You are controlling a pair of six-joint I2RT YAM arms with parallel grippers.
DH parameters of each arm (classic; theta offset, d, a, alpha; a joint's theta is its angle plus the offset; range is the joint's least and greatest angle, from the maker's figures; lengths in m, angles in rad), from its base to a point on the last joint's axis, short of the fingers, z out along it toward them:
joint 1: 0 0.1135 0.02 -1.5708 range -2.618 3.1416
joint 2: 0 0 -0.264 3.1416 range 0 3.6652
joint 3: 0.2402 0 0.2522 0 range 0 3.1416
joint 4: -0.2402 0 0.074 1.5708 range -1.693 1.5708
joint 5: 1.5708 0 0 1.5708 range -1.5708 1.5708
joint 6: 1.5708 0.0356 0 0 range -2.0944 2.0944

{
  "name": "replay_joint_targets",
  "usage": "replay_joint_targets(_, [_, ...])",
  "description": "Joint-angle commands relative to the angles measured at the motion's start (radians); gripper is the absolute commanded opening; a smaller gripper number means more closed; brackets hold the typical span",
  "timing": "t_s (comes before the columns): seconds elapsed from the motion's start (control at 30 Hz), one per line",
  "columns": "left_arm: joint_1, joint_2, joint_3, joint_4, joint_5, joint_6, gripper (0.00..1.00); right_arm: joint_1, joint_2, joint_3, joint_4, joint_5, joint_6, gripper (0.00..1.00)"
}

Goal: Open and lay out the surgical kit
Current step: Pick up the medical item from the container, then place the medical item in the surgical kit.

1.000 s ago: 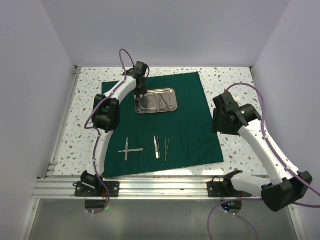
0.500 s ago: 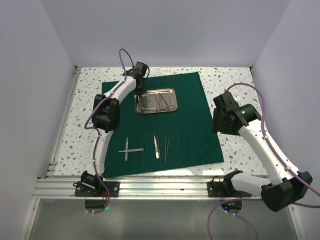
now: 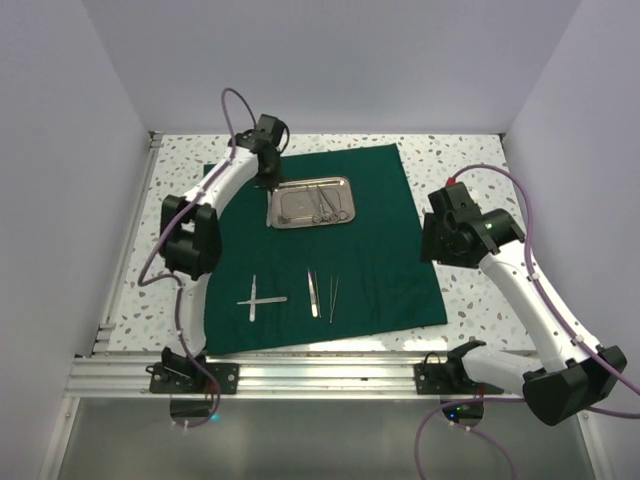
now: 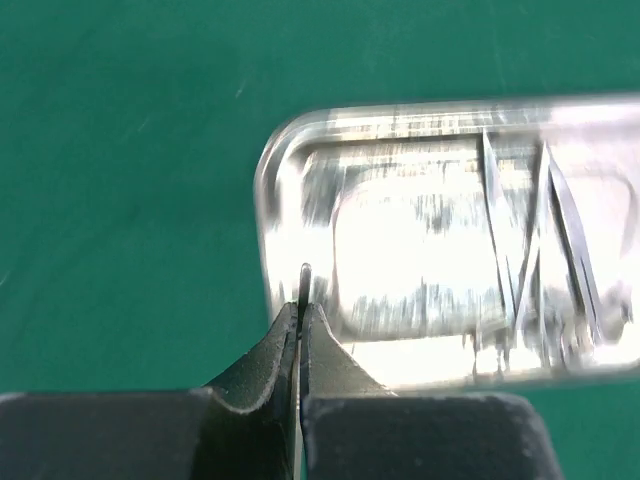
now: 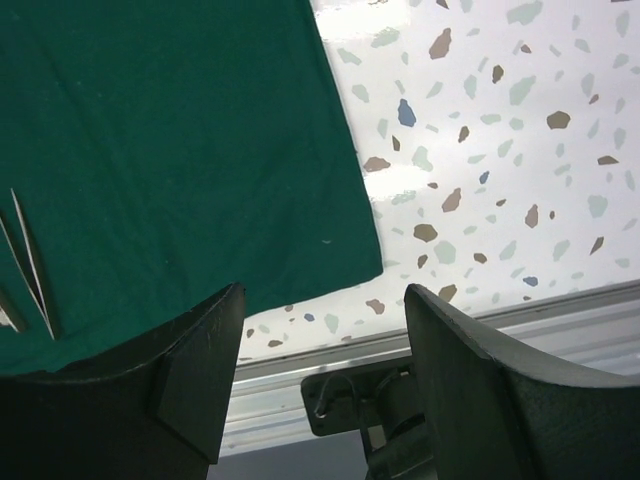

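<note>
The dark green cloth [image 3: 380, 250] lies spread flat on the table. The shiny steel tray [image 3: 296, 206] sits on its far half with ring-handled instruments [image 3: 328, 203] inside. My left gripper [image 3: 267, 180] hangs just left of the tray. In the left wrist view it [image 4: 301, 305] is shut on a slim silver instrument [image 4: 305, 280] whose tip sticks out between the fingers, at the tray's [image 4: 400, 240] left rim. Two crossed instruments [image 3: 260, 299] and two tweezers [image 3: 313, 292] lie on the near cloth. My right gripper [image 5: 320, 380] is open and empty above the middle of the cloth's right edge.
Speckled table [image 3: 470, 170] surrounds the cloth. An aluminium rail [image 3: 330, 375] runs along the near edge and shows under the right fingers [image 5: 290, 400]. White walls close in the left, back and right. One pair of tweezers [image 5: 28, 262] shows at the right wrist view's left edge.
My left arm has swung left; its gripper moved from over the tray's left end to just beside the tray. The right arm has barely shifted.
</note>
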Motion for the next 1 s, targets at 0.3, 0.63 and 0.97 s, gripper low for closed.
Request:
replay_joint_targets(0.3, [-0.179, -0.65, -0.803, 0.095, -0.013, -0.215, 0.0, 0.0, 0.173, 0.229, 0.125, -0.145, -0.027, 0.67])
replay_joint_targets(0.63, [-0.259, -0.834, -1.116, 0.167, 0.015, -0.366, 0.0, 0.003, 0.288, 0.289, 0.188, -0.253, -0.02, 0.66])
replay_joint_targets(0.97, [-0.259, -0.81, -1.035, 0.106, -0.037, -0.327, 0.57, 0.029, 0.604, 0.544, 0.24, -0.365, -0.037, 0.66])
